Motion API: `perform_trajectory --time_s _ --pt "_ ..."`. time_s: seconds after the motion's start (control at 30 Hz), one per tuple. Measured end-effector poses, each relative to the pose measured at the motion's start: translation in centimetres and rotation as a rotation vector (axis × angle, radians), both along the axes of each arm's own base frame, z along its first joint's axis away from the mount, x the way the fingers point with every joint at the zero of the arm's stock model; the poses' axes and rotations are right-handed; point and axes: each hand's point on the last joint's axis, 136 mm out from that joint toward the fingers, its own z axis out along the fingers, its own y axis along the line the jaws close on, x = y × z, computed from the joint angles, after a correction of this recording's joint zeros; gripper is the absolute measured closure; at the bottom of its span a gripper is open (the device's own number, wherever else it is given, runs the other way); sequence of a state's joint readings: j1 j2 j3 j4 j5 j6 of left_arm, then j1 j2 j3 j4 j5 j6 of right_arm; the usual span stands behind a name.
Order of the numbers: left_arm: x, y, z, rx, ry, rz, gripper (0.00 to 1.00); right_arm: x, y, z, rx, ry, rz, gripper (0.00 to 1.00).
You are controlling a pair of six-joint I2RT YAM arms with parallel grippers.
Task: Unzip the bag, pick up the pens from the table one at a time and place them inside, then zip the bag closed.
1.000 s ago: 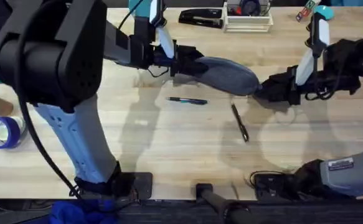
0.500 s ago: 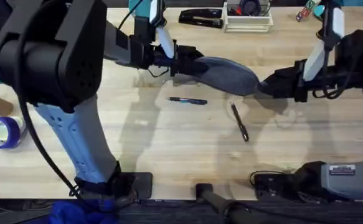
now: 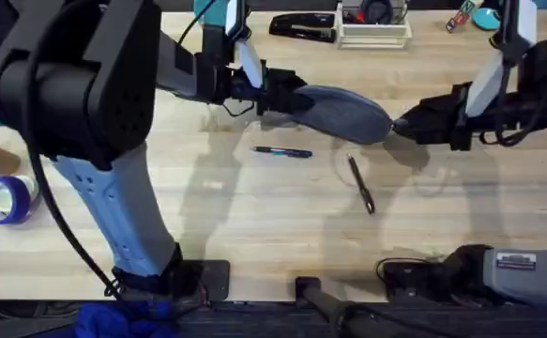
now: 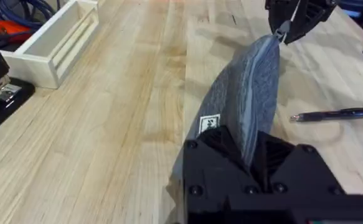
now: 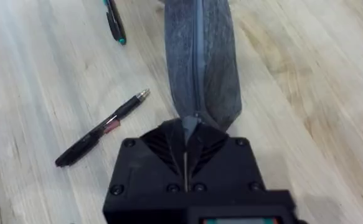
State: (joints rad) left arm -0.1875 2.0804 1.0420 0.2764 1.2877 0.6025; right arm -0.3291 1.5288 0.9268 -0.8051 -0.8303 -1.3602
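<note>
Grey bag [image 3: 341, 111] is held above the worktop [image 3: 254, 207], zipper shut. Left tool [image 3: 275, 94] pinches its 9 o'clock end; right tool [image 3: 402, 124] is pressed together on the zipper end at 3 o'clock. Blue-and-black pen [image 3: 281, 151] and dark pen [image 3: 361, 185] lie toward 6 o'clock of the bag.

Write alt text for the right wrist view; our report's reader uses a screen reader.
The right gripper is shut on the near end of a grey felt pencil pouch with a closed zipper. Two slim dark pens lie beside it on the light wooden table.
</note>
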Motion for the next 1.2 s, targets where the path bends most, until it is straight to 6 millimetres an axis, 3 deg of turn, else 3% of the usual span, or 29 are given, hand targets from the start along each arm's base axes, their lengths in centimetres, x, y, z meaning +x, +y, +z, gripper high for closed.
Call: perform_trajectory --time_s 0.4,0.73,1.2 --pt "0.0 0.0 0.0 0.0 -0.001 0.0 0.958 0.4 0.3 0.7 0.014 -0.018 0.009 0.97" --pt "0.0 0.0 0.0 0.0 -0.001 0.001 0.958 1.7 2.9 1.7 0.011 -0.105 0.103 0.97" --pt "0.1 0.0 0.0 0.003 -0.003 0.004 0.958 4.0 5.7 2.9 0.032 -0.138 0.092 0.97"
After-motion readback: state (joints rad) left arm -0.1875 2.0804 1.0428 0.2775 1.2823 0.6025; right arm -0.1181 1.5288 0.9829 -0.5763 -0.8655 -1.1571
